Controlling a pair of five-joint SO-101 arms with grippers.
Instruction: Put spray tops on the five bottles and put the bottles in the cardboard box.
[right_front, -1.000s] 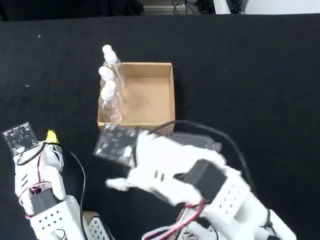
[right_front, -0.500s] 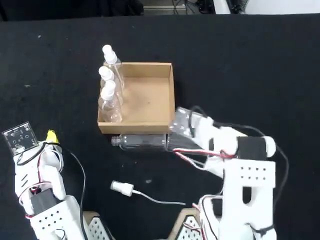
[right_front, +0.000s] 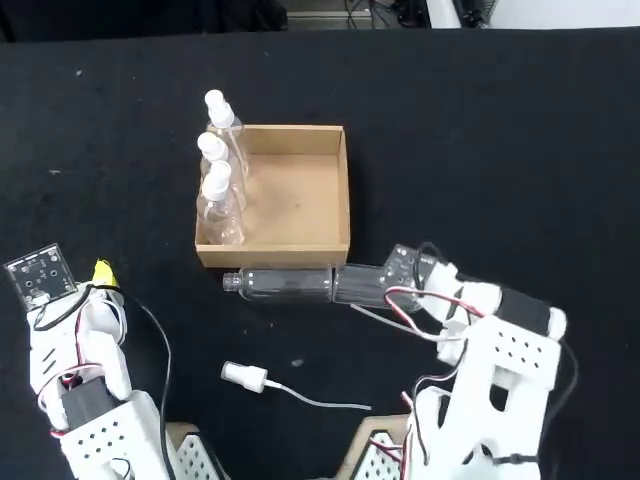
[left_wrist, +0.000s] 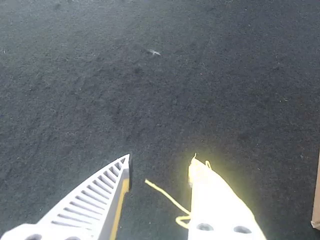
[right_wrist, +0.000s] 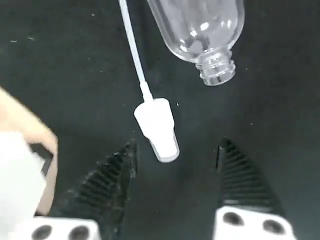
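Observation:
The cardboard box (right_front: 300, 250) stands mid-table with three capped bottles (right_front: 220, 212) upright along its left wall. An uncapped clear bottle (right_front: 285, 284) lies in front of the box, neck to the left. A second uncapped bottle (right_front: 365, 283) lies end to end with it, partly under the right arm (right_front: 480, 320). My right gripper (right_wrist: 177, 145) is open just above a white spray top (right_wrist: 156, 127), whose tube runs beside that bottle's neck (right_wrist: 216, 70). Another spray top (right_front: 245, 377) lies at the front. My left gripper (left_wrist: 161, 159) is open over bare cloth at the front left.
The table is covered in black cloth (right_front: 500, 150). The left arm (right_front: 75, 340) stands at the front left corner, with cables trailing from both arms. A corner of the box (left_wrist: 316, 200) shows in the left wrist view.
The right arm swung from over the front middle to the right and lowered beside the lying bottles, uncovering one bottle and the front spray top. The left arm has not moved.

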